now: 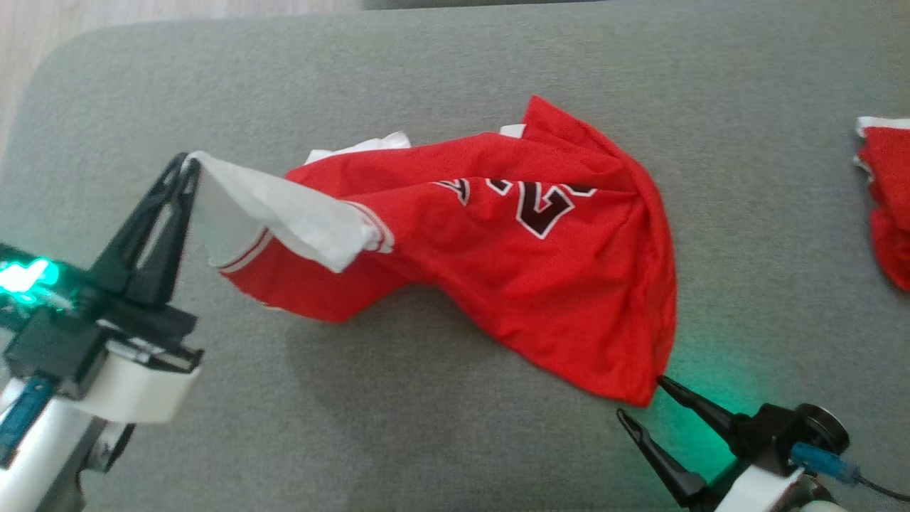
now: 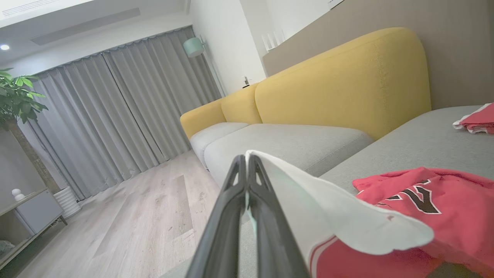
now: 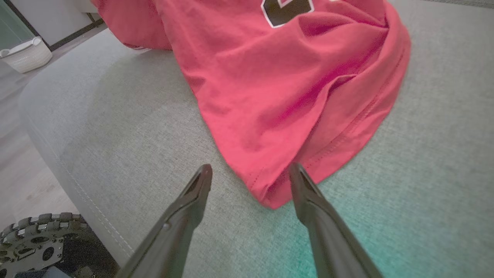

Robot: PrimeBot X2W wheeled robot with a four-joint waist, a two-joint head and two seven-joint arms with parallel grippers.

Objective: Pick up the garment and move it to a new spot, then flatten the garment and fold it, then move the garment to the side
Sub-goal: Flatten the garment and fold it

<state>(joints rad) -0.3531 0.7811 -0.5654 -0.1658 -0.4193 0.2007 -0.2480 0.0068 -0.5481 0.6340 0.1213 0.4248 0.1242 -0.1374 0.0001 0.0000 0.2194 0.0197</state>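
Red jersey (image 1: 540, 284) on sofa (image 1: 426, 441), white edge in left jaws

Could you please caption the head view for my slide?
Left gripper pinches the red jersey; right gripper open at hem.

Ahead of my left gripper (image 1: 188, 162) the shirt (image 1: 498, 249) folds over its own number (image 1: 540, 203), so I cannot read the digits whole. Its white cloth (image 1: 284, 213) is caught between my left fingertips, and the pinch itself stays in view. Whether my right gripper (image 1: 640, 397) touches the hem corner I cannot tell. Ahead and right of it, a second red garment (image 1: 885, 199) is cut by the edge. Beside my right fingers (image 3: 185, 216), a toothed wheel (image 3: 34, 239) runs off the corner.
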